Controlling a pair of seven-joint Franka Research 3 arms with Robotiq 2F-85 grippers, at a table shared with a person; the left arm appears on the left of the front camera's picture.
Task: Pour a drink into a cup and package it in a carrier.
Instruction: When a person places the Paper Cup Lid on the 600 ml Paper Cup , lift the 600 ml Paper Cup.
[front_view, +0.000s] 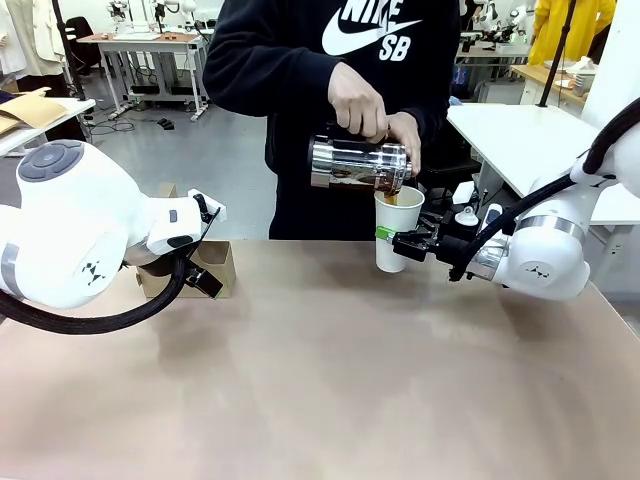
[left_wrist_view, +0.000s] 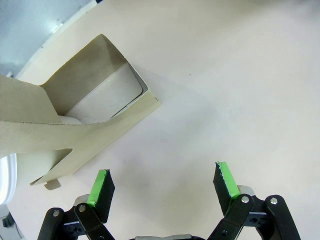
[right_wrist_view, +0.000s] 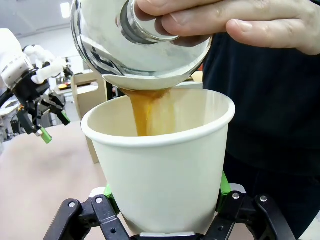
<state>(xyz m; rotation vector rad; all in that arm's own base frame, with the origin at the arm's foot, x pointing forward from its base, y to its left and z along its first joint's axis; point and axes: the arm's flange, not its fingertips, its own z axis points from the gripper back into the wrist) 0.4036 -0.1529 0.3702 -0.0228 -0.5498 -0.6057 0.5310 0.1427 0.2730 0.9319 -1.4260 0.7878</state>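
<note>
**Pouring stage.** My right tool (front_view: 398, 242) is clamped on a white paper cup (right_wrist_view: 165, 170), which is held upright in the air above the far side of the bench (front_view: 330, 380). A person's hand (front_view: 357, 100) tips the glass press jug (front_view: 358, 165) over the cup's rim. The drink (right_wrist_view: 145, 112) runs into the cup as a brown stream. My left tool (left_wrist_view: 162, 185) hangs wide open and holds nothing, over bare bench. Just beside it is the carrier (left_wrist_view: 75, 115), a brown cardboard holder at the bench's far left, with one square pocket facing the wrist camera.
</note>
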